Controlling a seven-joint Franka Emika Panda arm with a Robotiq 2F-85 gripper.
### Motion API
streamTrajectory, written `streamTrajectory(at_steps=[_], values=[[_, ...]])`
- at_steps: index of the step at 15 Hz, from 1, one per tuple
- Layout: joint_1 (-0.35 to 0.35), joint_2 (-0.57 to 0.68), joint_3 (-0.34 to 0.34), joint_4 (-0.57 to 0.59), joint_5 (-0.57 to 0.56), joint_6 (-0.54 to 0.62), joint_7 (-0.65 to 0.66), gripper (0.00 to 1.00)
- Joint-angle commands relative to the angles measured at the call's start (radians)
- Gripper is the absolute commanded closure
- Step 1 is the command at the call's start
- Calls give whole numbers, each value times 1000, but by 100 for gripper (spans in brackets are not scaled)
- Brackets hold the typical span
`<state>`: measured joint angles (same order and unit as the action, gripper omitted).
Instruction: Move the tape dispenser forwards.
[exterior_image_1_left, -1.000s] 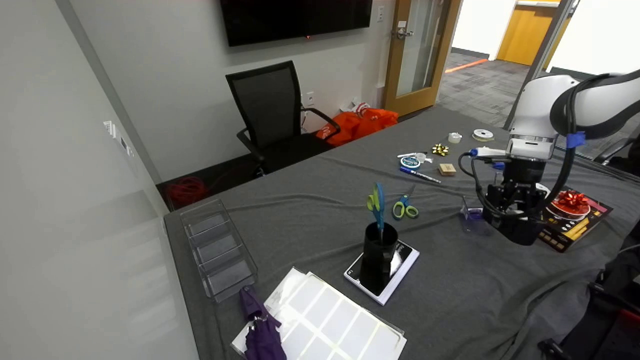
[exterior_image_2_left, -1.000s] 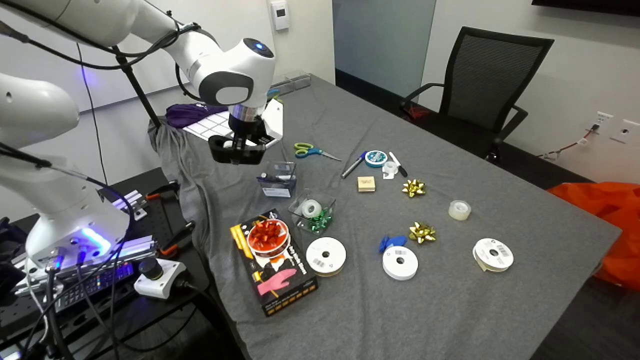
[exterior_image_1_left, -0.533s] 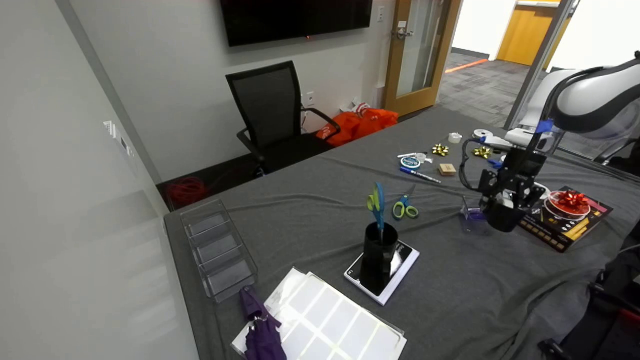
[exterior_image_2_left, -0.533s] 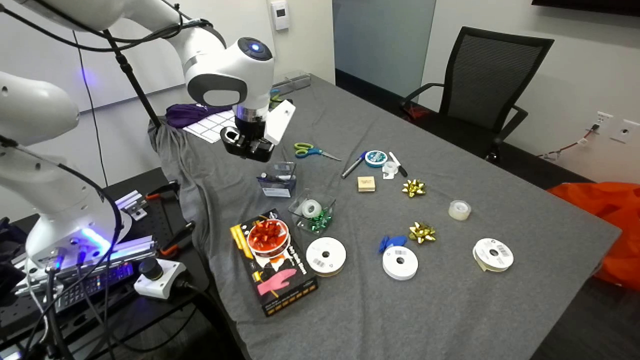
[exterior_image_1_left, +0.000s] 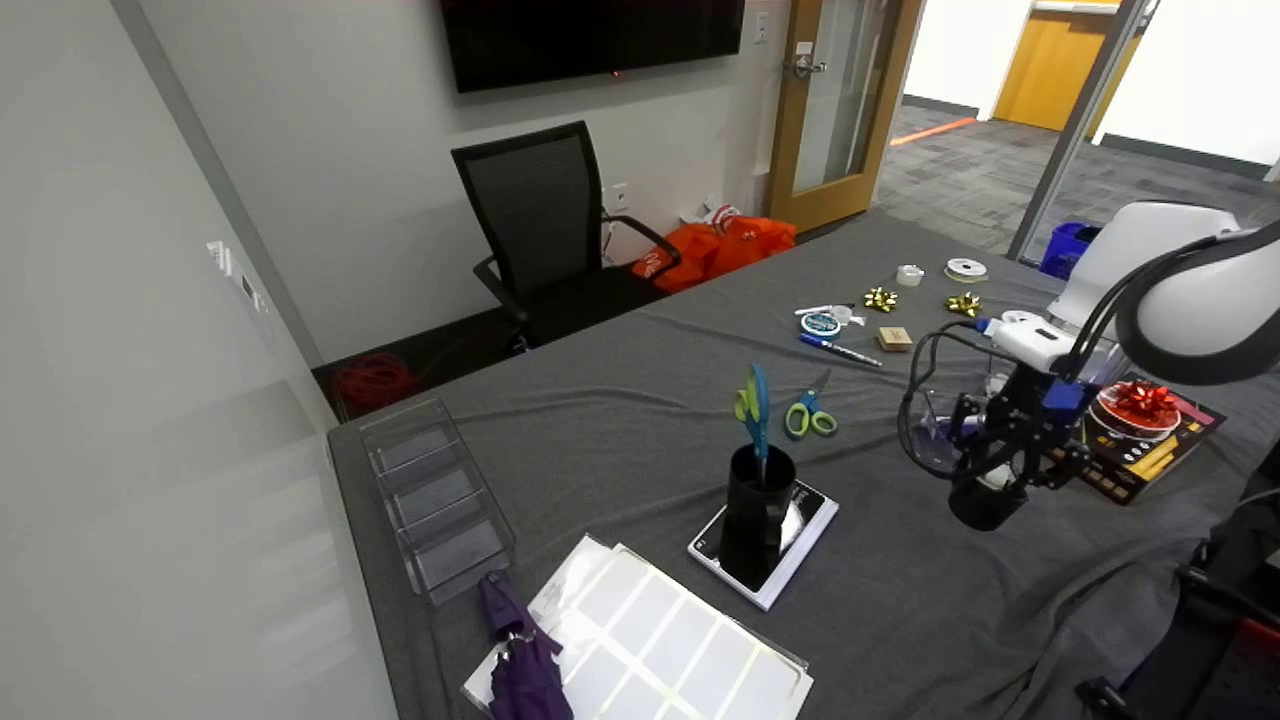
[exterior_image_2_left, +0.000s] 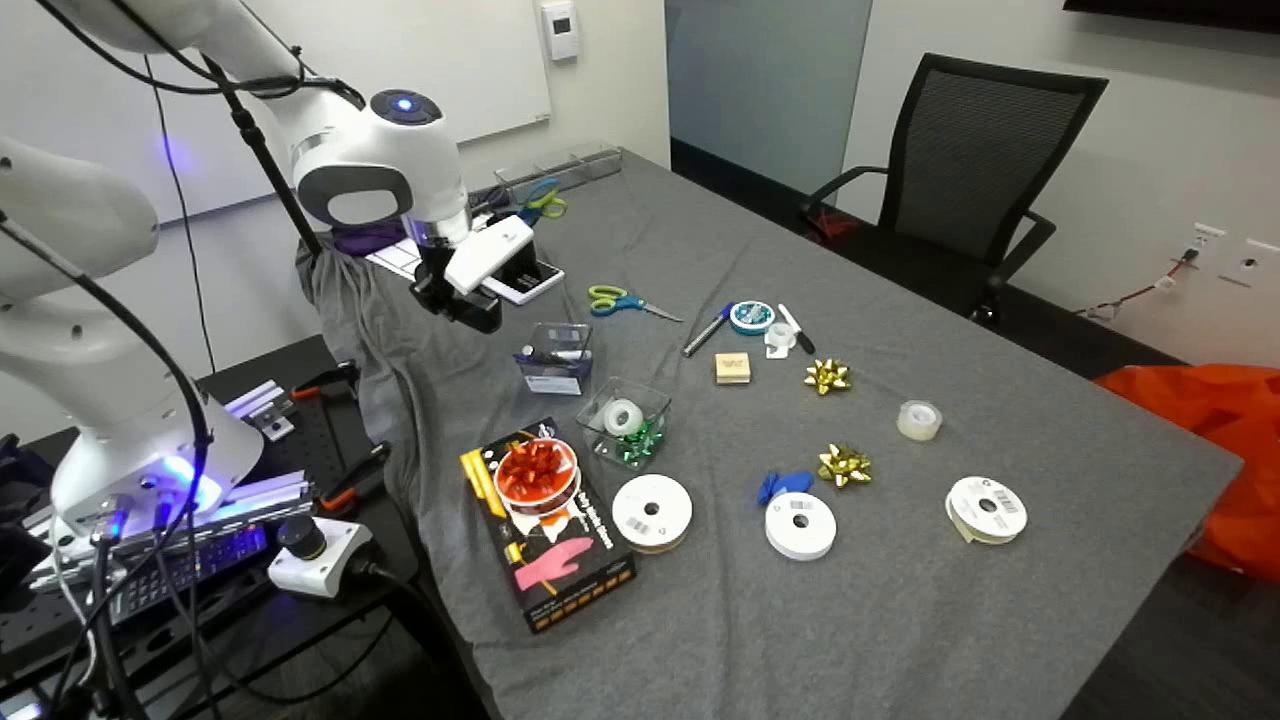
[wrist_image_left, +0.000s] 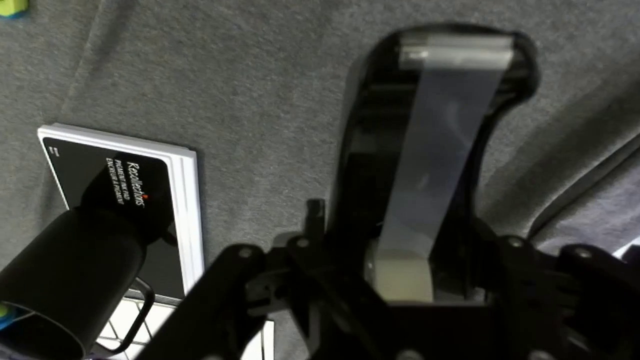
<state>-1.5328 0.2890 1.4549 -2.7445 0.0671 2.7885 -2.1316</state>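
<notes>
The pincer (exterior_image_1_left: 1003, 468) is clamped on the black tape dispenser (wrist_image_left: 377, 155); exact pad contact unreadable, black on black and blurred. In the wrist view the tape dispenser is right of the Recollections pigment ink pad (wrist_image_left: 127, 180), apart from it, grey cloth of the desk (wrist_image_left: 250, 165) between. Height over the desk: can't judge. Clear tape strip (wrist_image_left: 442, 140) runs along the tape dispenser from the pale roll (wrist_image_left: 402, 280); roll partly hidden by the pincer. In an exterior view the tape dispenser (exterior_image_2_left: 478, 312) blends into the pincer, outline hard to split.

Black mug (exterior_image_1_left: 758, 495) stands on the ink pad. Wrist view crops it, lower left; in an exterior view a white wrist housing (exterior_image_2_left: 488, 252) hides most of it plus part of the ink pad. Label sheet (exterior_image_1_left: 670, 640) lies near the ink pad, purple umbrella (exterior_image_1_left: 528, 665) over its left end, umbrella cut off by the frame. Clear holder (exterior_image_2_left: 555, 372) is nearer the camera than the ink pad in an exterior view; contents hard to read. Yellow-green piece (wrist_image_left: 12, 6) above the ink pad in the wrist view: mostly out of frame, can't identify.
</notes>
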Motion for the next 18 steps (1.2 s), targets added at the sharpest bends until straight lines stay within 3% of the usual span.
streamTrajectory(at_steps=[1,7,12,13,14,15,16,18], values=[[32,-106,67,-36,55,86,161,64],[94,-252,61,-20,46,42,391,64],[85,-295,55,-13,32,-11,478,64],[251,-251,-136,-5,-60,-34,550,64],[282,-243,-173,0,-80,-55,570,64],[176,-248,-63,6,-43,-78,553,64],[208,-233,-100,10,-58,-87,575,64],[210,-213,-108,15,-64,-89,589,64]])
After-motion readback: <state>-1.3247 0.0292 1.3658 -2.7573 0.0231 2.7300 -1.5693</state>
